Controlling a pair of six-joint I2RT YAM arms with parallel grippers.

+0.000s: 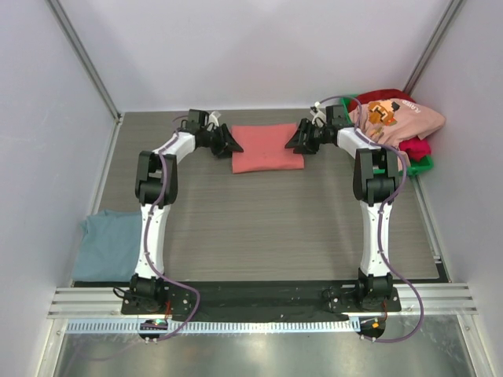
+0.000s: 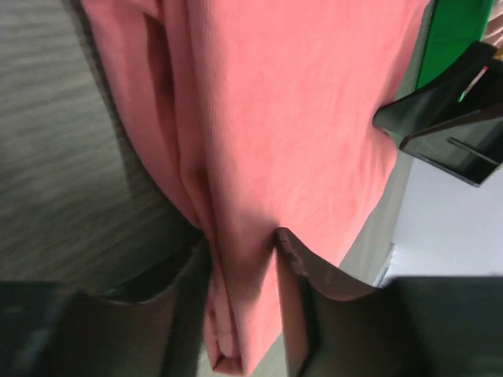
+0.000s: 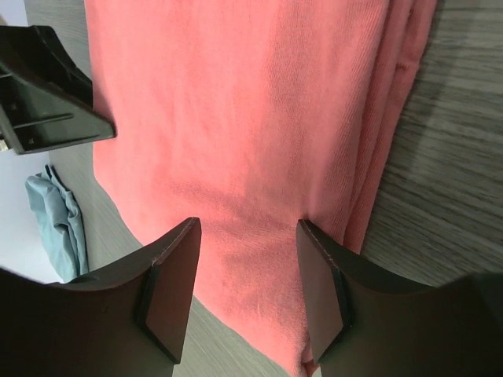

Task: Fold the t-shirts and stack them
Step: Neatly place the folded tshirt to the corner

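A salmon-red t-shirt (image 1: 267, 148) lies folded into a rectangle at the far middle of the table. My left gripper (image 1: 232, 144) is at its left edge. In the left wrist view that gripper (image 2: 240, 236) is closing on a bunched fold of the salmon cloth (image 2: 283, 110). My right gripper (image 1: 295, 141) is at the shirt's right edge. Its jaws (image 3: 247, 228) stand open over the flat cloth (image 3: 251, 102), tips touching it. A grey-blue t-shirt (image 1: 110, 243) lies at the near left. A light pink t-shirt with orange print (image 1: 393, 118) tops a crimson one (image 1: 415, 148) at the far right.
A green bin (image 1: 420, 165) at the far right corner holds the pink and crimson shirts. White walls close the table on three sides. The wood-grain table (image 1: 267, 228) stretches between the arms.
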